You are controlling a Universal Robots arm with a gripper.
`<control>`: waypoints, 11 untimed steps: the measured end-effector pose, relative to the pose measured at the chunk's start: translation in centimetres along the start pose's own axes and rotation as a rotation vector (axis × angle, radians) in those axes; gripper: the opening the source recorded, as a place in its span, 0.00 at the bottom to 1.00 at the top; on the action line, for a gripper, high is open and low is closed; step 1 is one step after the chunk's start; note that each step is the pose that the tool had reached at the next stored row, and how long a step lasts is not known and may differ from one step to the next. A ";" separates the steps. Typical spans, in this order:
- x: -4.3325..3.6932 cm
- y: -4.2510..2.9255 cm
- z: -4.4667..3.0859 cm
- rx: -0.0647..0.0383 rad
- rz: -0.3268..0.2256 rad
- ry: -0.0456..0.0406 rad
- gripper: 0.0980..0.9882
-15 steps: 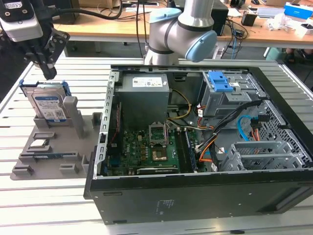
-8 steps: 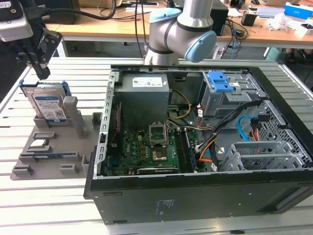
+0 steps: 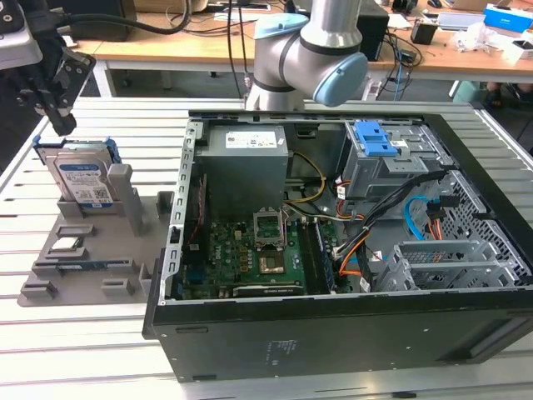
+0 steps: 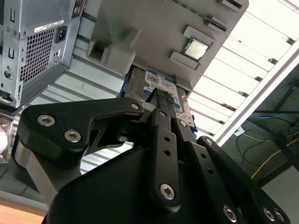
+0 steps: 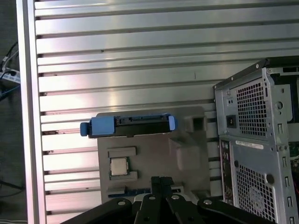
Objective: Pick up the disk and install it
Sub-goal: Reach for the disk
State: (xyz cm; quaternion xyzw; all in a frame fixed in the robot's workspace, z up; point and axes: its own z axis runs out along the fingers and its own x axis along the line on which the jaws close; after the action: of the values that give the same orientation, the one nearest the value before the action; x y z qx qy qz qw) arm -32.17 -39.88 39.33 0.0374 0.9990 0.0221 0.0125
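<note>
Metal table [image 3: 83, 350] and wooden desk [image 3: 166, 52]
Ribbed slats shine with light — black cables [image 3: 166, 27] trail over the desk, dark floor [image 5: 7, 154] beside the table.

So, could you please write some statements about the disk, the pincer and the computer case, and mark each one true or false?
1. The disk stands on its edge in the grey holder tray, outside the computer case. True.
2. The pincer is clamped on the disk. False: it hovers just above the disk, shut and gripping nothing.
3. A CPU chip lies on the same tray as the disk. True.
4. The blue-topped drive cage sits on the tray. False: it is inside the computer case.
5. The computer case has its side panel on. False: the side is open and the motherboard is visible.
</note>
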 end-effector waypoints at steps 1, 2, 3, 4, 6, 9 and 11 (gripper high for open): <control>0.25 -0.02 0.00 0.000 0.000 -0.0001 0.01; 0.52 -0.04 -0.01 0.000 0.000 -0.0001 0.01; 0.73 -0.06 -0.02 0.000 0.000 -0.0001 0.01; 0.88 -0.06 -0.03 0.000 0.000 0.0000 0.01; 1.38 -0.10 -0.04 0.000 0.000 0.0000 0.01; 1.91 -0.14 -0.05 0.000 0.000 -0.0001 0.01; 2.27 -0.17 -0.06 0.000 0.000 0.0000 0.01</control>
State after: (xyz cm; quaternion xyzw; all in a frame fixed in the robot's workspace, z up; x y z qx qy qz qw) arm -34.45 -39.88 39.33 0.0374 0.9990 0.0221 0.0125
